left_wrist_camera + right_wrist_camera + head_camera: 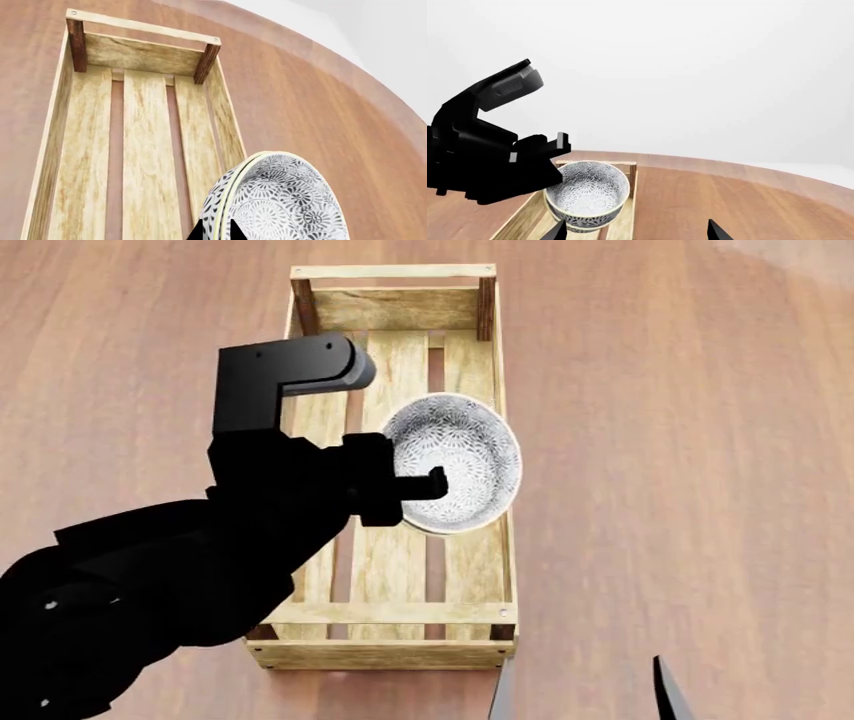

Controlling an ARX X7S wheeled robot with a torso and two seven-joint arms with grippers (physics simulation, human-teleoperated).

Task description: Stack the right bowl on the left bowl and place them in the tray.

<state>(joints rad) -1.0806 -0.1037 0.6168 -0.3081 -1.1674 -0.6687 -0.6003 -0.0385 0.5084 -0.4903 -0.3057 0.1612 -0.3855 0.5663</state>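
Note:
Two grey-and-white patterned bowls (458, 460) are nested one inside the other and hang above the tray (310, 418), a long light-wood crate with slatted bottom. My left gripper (430, 483) is shut on their near rims; in the left wrist view the double rim of the bowls (280, 200) sits between the black fingertips of that gripper (215, 231). The right wrist view shows the stacked bowls (589, 194) over the tray (627, 175). My right gripper (635, 233) stands open and empty to the near right of the tray, its fingertips (665, 692) at the head view's bottom edge.
The round brown wooden table (667, 440) spreads around the tray; its curved edge (373, 80) runs beyond the tray's far end. My left arm (174, 570) covers the tray's near left part in the head view.

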